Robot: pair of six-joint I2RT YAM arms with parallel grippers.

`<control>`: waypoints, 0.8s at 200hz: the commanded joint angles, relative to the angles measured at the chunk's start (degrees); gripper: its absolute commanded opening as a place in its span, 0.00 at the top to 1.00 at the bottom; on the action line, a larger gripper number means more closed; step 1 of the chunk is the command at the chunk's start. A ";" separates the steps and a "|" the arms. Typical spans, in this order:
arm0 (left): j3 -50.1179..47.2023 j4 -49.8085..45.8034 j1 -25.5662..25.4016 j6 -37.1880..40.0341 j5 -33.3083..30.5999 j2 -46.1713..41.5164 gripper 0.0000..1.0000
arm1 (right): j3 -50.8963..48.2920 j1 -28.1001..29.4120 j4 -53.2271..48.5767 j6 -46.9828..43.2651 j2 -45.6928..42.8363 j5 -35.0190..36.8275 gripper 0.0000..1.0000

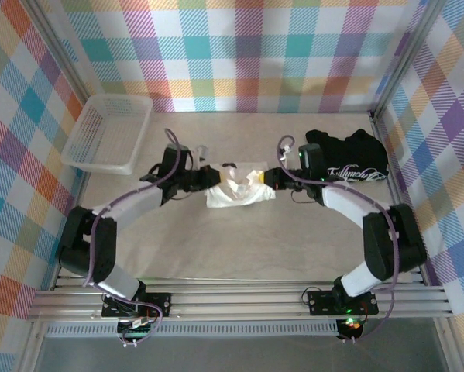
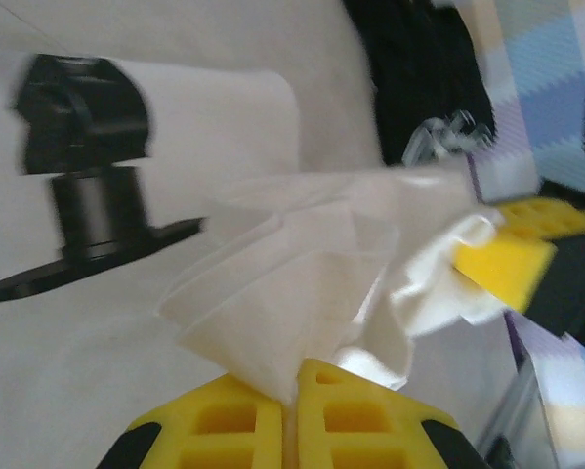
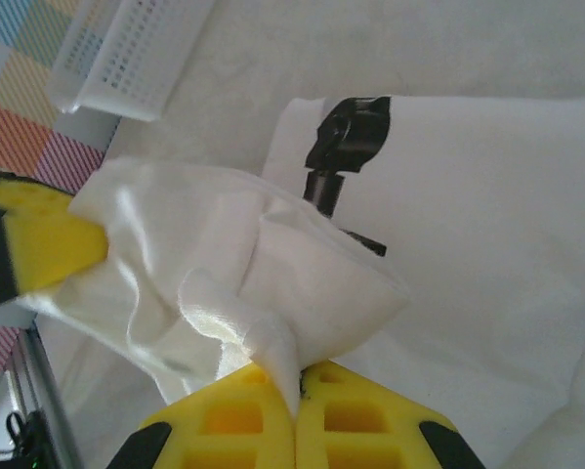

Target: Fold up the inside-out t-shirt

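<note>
The inside-out t-shirt (image 1: 238,190) is white and lies bunched mid-table, with its upper folds lifted between my two grippers. At its left end my left gripper (image 1: 214,177) is shut on the shirt. In the left wrist view the yellow fingers (image 2: 233,420) pinch a fold of white cloth (image 2: 302,283). My right gripper (image 1: 261,178) is shut on the right end, and in the right wrist view (image 3: 297,391) a twisted fold (image 3: 272,283) runs into its closed jaws. Each wrist view shows the other gripper's yellow finger (image 2: 502,264) (image 3: 48,239) across the cloth.
A black t-shirt with white script (image 1: 354,159) lies at the back right, close to the right arm. A white mesh basket (image 1: 108,133) stands at the back left. A black shape (image 3: 346,137) shows on the flat white cloth below the lifted folds. Checked walls close in the table.
</note>
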 commanded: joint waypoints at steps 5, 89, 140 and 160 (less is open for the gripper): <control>-0.61 0.61 -0.79 -2.44 -3.61 -3.32 1.00 | -1.41 0.24 -1.03 1.81 -4.37 2.49 1.00; 9.06 -7.44 4.71 0.86 -10.61 12.33 1.00 | 18.50 0.24 -11.24 -5.16 15.47 7.77 1.00; 13.82 -7.44 6.49 1.94 -14.60 21.77 0.88 | 33.77 0.22 -16.89 -5.53 32.44 8.52 0.83; 16.69 -9.01 7.06 2.61 -16.66 24.09 0.78 | 39.47 0.16 -22.12 -6.95 35.44 11.06 0.71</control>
